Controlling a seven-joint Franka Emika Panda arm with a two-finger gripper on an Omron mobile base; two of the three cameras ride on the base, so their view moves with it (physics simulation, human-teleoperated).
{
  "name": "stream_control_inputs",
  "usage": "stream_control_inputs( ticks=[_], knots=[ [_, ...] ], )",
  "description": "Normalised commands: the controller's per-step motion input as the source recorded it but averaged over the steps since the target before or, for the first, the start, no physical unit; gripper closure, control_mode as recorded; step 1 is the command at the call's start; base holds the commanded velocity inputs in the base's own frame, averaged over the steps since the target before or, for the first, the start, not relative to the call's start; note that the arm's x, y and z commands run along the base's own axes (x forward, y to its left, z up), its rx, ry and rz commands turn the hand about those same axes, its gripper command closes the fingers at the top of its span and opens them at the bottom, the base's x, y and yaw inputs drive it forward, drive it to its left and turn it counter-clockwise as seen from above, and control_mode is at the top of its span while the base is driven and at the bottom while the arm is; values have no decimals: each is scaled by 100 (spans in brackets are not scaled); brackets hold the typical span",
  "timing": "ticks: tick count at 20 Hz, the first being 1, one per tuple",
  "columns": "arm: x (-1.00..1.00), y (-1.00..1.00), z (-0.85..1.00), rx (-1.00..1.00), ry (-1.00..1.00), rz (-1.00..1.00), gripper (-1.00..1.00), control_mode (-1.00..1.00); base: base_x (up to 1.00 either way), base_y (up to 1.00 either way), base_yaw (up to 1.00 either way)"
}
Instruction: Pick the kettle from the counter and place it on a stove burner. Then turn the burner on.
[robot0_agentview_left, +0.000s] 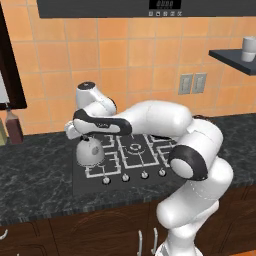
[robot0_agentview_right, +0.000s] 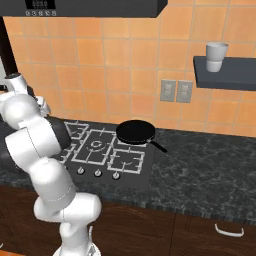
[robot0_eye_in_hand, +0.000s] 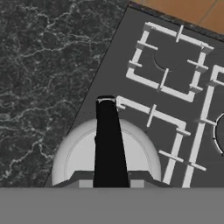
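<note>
The silvery-white kettle (robot0_agentview_left: 90, 151) is over the front-left stove burner (robot0_agentview_left: 100, 169), at or just above the grate. My gripper (robot0_agentview_left: 86, 137) comes down on it from above and is shut on its black handle. In the hand view the kettle's dome (robot0_eye_in_hand: 78, 157) lies right under the gripper (robot0_eye_in_hand: 110, 180), with the black handle (robot0_eye_in_hand: 107, 135) running up the middle. The front-left burner's white grate (robot0_eye_in_hand: 175, 135) shows beside the dome, and another square burner (robot0_eye_in_hand: 170, 61) lies beyond it. The dark marbled counter (robot0_agentview_left: 35, 170) surrounds the stove. In the right base view my arm hides the kettle.
A black frying pan (robot0_agentview_right: 135, 131) sits on the back-right burner. The ringed middle grate (robot0_agentview_left: 134, 148) is bare. A row of knobs (robot0_agentview_left: 134, 175) lines the stove's front edge. A brown bottle (robot0_agentview_left: 14, 127) stands at the far left. A white cup (robot0_agentview_right: 216, 56) rests on the wall shelf.
</note>
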Motion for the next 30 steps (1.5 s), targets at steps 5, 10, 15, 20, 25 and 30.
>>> stream_control_inputs(
  ticks=[5, 10, 15, 20, 25, 30],
  knots=[
    [74, -32, 0, 2, 3, -5, 100, -100, 0, 0, 0],
    [53, -23, 0, 0, 0, -4, 100, -100, 0, 0, 0],
    [54, -18, 0, 0, 0, -3, 100, -100, 0, 0, 0],
    [44, 0, 0, 0, -8, -1, 100, -100, 0, 0, 0],
    [35, -13, 0, 0, -9, -4, 100, -100, 0, 0, 0],
    [30, -10, -13, 0, 0, -3, 100, -100, 0, 0, 0]
  ],
)
